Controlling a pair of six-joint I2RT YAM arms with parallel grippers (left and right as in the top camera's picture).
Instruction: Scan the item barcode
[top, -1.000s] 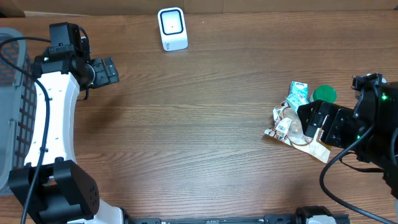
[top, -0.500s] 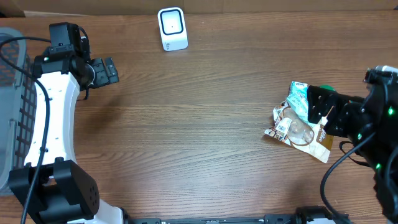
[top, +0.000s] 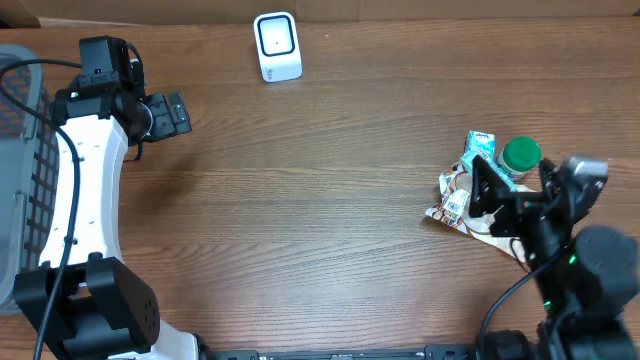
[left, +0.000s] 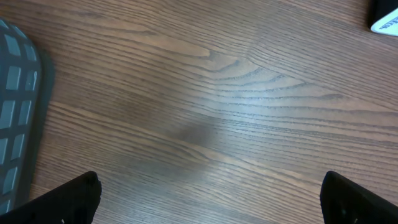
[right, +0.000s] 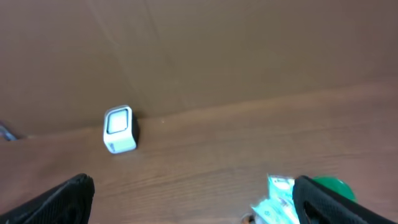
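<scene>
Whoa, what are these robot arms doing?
Two robot arms are meant to scan an item's barcode, but nothing is picked up yet. The right tool is wide open and hovers by the pile of packets and a green-capped item. The left tool is open and empty too, near the grey basket. The white scanner waits at the far edge.

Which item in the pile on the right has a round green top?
The green-capped item, at the pile's back right. The teal-and-white packet and crinkled wrapper beside it show no round top.
</scene>
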